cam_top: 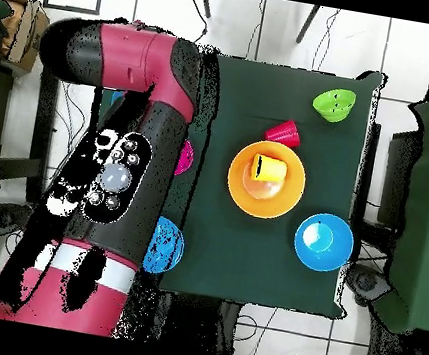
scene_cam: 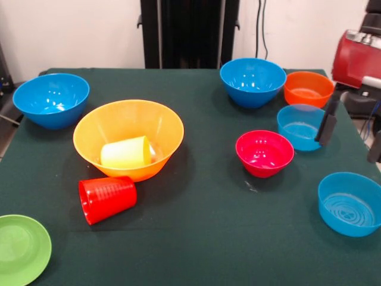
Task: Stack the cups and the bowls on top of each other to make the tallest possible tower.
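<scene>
Hand sits at the right edge of the front view: two dark fingers hang apart under the red arm, nothing between them, so it's spread and empty. One finger tip overlaps the rim of a pale blue bowl; can't tell if it touches or hangs above it.

Relative to the hand, front view:
- Orange bowl just behind it, upright.
- Deep blue bowl behind and further left, next to the orange one.
- Pink-red bowl just left, slightly nearer the camera.
- Second pale blue bowl below the hand, toward the front bench edge.
- Big yellow-orange bowl well to the left, upright. Yellow cup lies on its side inside it.
- Red cup on its side on the bench, touching or nearly touching the big bowl's front.
- Other deep blue bowl at the far left, well apart from the hand.
- Green bowl in the front-left corner, partly cut off by the frame.

No tower beyond the yellow cup in the big bowl; every other bowl stands alone.

Overhead: arm covers the hand and most bowls on its side of the bench.
</scene>
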Motion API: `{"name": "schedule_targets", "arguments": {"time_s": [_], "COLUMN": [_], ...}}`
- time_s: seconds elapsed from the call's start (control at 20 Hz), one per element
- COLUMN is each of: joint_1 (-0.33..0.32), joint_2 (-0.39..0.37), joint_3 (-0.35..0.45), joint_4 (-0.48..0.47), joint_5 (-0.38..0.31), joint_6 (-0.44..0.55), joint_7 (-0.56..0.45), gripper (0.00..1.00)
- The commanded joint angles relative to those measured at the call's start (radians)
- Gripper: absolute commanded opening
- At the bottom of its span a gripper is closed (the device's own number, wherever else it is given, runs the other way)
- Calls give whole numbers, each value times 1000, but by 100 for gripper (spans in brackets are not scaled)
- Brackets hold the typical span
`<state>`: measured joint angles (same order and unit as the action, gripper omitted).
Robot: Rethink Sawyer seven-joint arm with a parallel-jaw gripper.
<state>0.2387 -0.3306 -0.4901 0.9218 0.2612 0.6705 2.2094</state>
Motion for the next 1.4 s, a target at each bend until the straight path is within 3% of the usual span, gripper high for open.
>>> {"name": "schedule_targets", "arguments": {"time_s": [0.05,0.4,1.1,1.3,1.4], "joint_1": [-26,-31,7,42,37], "joint_2": [-31,-20,75,117,110], "joint_3": [143,141,20,-70,-60], "joint_4": [204,180,39,-37,-40], "joint_5": [-98,-130,-283,-358,-355], "joint_6": [-83,-95,-38,-25,-4], "joint_7": [-61,-63,-56,-56,-65], "gripper": [100,100,100,100,100]}}
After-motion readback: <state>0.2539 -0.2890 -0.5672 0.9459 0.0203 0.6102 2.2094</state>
